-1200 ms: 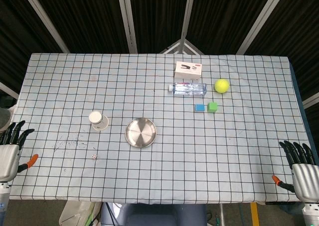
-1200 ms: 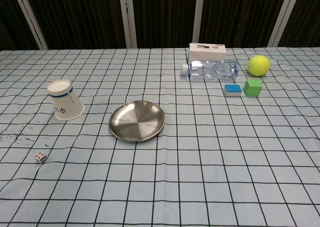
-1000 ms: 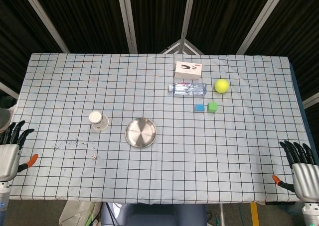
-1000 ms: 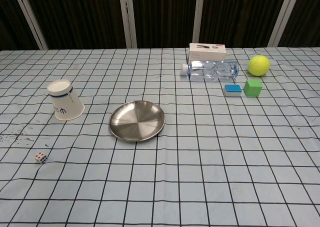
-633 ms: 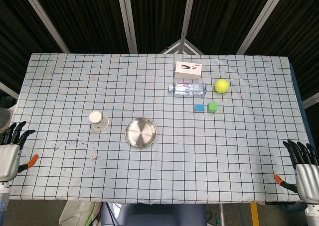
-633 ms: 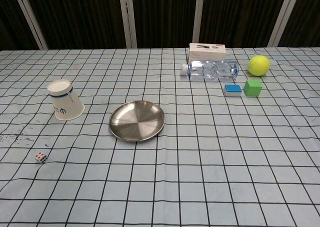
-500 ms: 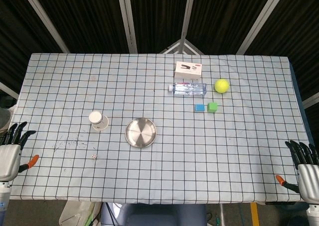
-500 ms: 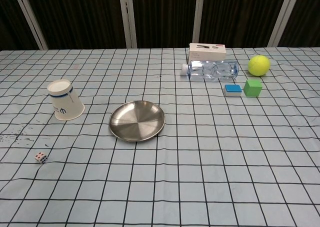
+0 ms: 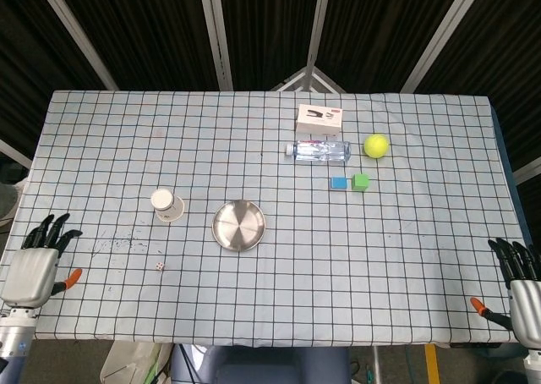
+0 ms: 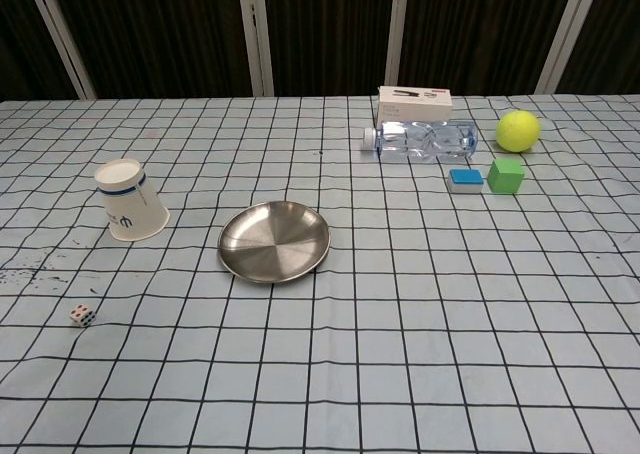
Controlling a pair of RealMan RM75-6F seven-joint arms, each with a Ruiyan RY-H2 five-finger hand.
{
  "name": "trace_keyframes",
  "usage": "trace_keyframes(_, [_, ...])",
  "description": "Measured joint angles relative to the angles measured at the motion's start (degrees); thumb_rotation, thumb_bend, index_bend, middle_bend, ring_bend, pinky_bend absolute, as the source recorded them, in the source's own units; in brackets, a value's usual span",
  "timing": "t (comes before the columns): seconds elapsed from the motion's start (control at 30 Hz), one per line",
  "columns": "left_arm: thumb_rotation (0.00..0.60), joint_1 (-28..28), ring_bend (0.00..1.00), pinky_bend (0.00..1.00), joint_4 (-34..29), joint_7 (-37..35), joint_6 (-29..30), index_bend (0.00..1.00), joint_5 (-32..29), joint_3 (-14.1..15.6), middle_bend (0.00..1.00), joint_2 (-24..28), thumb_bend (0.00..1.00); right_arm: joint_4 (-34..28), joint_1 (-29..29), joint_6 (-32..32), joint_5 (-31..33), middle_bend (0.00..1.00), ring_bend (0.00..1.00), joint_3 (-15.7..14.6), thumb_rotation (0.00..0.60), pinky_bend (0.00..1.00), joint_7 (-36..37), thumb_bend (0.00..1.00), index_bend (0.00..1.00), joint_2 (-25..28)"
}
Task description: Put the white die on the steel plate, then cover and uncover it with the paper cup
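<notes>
A small white die (image 9: 159,266) (image 10: 82,315) lies on the checked cloth, near the front left. The round steel plate (image 9: 238,225) (image 10: 274,241) sits to its right, bare. An upside-down paper cup (image 9: 166,205) (image 10: 129,213) with a blue band stands left of the plate. My left hand (image 9: 35,261) hovers at the table's left front edge, fingers spread, holding nothing. At the right front corner my right hand (image 9: 521,288) is also spread and holds nothing. Neither hand shows in the chest view.
At the back right lie a white box (image 9: 319,119), a clear water bottle (image 9: 319,151) on its side, a yellow tennis ball (image 9: 376,145), a blue block (image 9: 339,183) and a green cube (image 9: 360,181). Dark specks mark the cloth left of the die.
My left hand has moved right and inward toward the table's front left edge. My right hand has barely moved. The die, cup and plate have not moved.
</notes>
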Motion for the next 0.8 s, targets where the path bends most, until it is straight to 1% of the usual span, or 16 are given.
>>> trace_keyframes(0.23, [0.6,-4.66,0.0,0.14,-0.31,4.39,-7.26,0.32,-0.53,-0.86,0.09,-3.77,0.33,-0.32,-0.31,0.29,0.43,0.14,0.1,0.17,0.6,0.02,1.37,0.13,0.13,0.67])
trace_keyframes(0.43, [0.6,-8.61,0.0,0.14,-0.96,12.17,-12.36,0.34,-2.28,-2.2,0.09,-6.69,0.33,-0.05,-0.34,0.1,0.66,0.14,0.1,0.19,0.6,0.02,1.8,0.13,0.13,0.73])
trace_keyframes(0.57, [0.6,-11.52,0.0,0.14,-1.09,18.62,-16.92,0.34,-6.63,-3.17,0.09,-9.6,0.33,0.05,-0.39,0.11,1.0,0.14,0.1,0.33,0.6,0.02,2.07,0.13,0.13,0.78])
trace_keyframes(0.8, [0.6,-13.92,0.0,0.14,-0.33,23.9,-20.33,0.35,-12.3,-3.57,0.1,-13.49,0.33,0.34,-0.47,-0.06,1.96,0.14,0.1,0.69,0.6,0.02,3.05,0.13,0.13,0.96])
